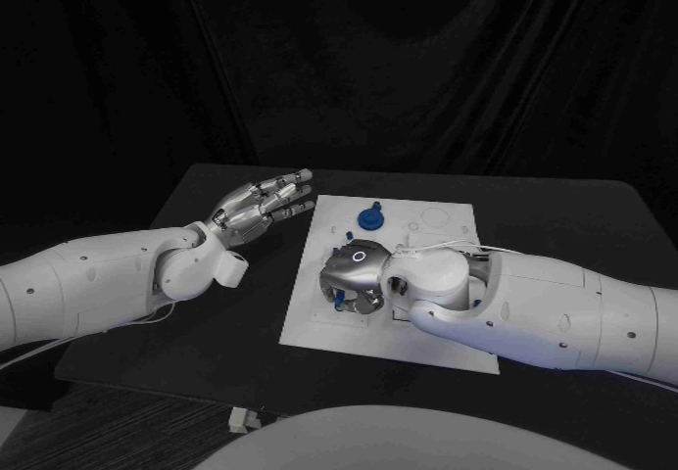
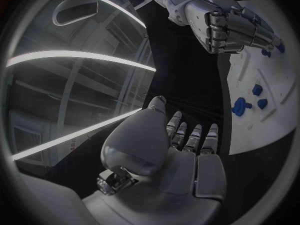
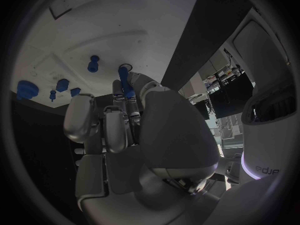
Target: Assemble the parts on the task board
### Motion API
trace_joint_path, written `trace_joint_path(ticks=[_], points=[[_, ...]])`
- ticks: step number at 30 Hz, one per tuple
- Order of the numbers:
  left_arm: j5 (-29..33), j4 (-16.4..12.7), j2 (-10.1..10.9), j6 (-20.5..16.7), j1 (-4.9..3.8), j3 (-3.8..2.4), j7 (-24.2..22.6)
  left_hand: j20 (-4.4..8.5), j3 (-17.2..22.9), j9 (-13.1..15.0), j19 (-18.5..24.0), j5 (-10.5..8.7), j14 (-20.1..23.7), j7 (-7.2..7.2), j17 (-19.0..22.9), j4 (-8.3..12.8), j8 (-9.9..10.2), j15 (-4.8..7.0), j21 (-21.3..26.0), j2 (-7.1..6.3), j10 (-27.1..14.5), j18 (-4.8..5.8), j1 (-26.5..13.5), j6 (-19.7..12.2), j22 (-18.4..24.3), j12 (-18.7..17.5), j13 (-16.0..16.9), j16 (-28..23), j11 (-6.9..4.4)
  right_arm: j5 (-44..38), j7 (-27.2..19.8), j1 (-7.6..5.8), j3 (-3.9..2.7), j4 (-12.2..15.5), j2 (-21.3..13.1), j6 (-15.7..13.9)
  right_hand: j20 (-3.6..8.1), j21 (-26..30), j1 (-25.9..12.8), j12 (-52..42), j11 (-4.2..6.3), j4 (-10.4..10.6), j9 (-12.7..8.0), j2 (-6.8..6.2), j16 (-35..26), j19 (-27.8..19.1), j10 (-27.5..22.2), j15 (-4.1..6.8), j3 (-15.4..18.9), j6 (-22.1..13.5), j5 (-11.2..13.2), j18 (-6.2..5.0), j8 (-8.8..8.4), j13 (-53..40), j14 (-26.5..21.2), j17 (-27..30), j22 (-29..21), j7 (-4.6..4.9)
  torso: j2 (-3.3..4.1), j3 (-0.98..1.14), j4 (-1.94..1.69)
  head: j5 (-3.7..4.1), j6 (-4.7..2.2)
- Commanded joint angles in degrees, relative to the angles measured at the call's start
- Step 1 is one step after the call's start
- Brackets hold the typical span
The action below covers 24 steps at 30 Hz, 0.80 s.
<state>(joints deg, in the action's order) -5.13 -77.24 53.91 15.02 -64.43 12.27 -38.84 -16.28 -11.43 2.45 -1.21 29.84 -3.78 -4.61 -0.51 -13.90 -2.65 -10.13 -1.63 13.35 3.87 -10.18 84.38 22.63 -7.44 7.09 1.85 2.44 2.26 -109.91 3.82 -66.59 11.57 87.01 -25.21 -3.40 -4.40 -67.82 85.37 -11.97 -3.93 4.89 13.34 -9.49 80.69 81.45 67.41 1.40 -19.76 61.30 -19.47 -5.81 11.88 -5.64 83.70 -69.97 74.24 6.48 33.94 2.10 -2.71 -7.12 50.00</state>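
The board [image 1: 424,338] lies in the middle of the counter [image 1: 565,211], and the assembly looks under way, not finished. The right hand [image 1: 354,279] is down over the board's near-left part, fingers curled; in the right wrist view a slim blue peg [image 3: 124,80] sits pinched at its fingertips, held just above or against the white surface. Whether the peg's tip is already in a hole I cannot tell, since the fingers hide it.

Several parts are on the board away from that hand: a round blue knob [image 1: 370,217] near the far edge, two small blocks [image 3: 62,84] beside it, and a short pin [image 3: 94,63] standing apart from them. Whether these are seated in their places or only lying loose is too small to judge.

The left hand [image 1: 262,204] hovers off the board's left edge over the bare counter, fingers spread and holding nothing.

By my reading, the peg in hand is the step in progress, and the knob, blocks and pin may yet need placing.
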Motion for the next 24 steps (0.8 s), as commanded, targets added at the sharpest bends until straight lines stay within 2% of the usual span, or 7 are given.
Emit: trace_joint_path(ticks=[1, 24], points=[[0.06, 0.03, -0.11, 0.91, 0.14, -0.05, -0.98, -0.05, 1.97, -0.02, -0.61, 0.93, 0.58, -0.12, -0.61, 0.32, 0.27, -0.01, 0.42, -0.12, -0.28, 0.09, 0.82, 0.29, -0.49, 0.36, -0.32, 0.88, 0.57, -0.62, 1.08, 0.52, 0.22, -0.19, -0.06, 1.23, -0.11, 0.99, 1.83, -0.92, 1.1, -0.68, 1.32, 1.61, -0.97, -0.59, 2.1, 0.09, -2.08, -0.13, -0.11, 1.06, 1.48, -1.29, 1.7, 0.77, 9.5, 0.21, -0.01, 0.01, -0.01, -0.05, 0.0], [0.06, 0.41, -0.2, 1.19, 0.83, -0.05, -0.65, -0.06, 2.05, -0.02, -0.61, 0.94, 0.61, -0.13, -0.6, 0.33, 0.28, -0.02, 0.43, -0.07, -0.31, 0.09, 0.84, 0.26, -0.46, 0.35, -0.32, 0.89, 0.58, 0.85, 1.48, 0.75, 0.22, 0.34, -0.5, 2.28, -0.1, 1.48, 1.6, -1.01, 1.17, -0.85, 1.48, 1.69, -1.26, -0.87, 2.36, 0.15, -2.08, 0.01, 0.18, 0.95, 1.47, -1.43, 1.51, 1.26, 9.37, 0.16, -0.04, 0.0, 0.02, -0.05, 0.0]])
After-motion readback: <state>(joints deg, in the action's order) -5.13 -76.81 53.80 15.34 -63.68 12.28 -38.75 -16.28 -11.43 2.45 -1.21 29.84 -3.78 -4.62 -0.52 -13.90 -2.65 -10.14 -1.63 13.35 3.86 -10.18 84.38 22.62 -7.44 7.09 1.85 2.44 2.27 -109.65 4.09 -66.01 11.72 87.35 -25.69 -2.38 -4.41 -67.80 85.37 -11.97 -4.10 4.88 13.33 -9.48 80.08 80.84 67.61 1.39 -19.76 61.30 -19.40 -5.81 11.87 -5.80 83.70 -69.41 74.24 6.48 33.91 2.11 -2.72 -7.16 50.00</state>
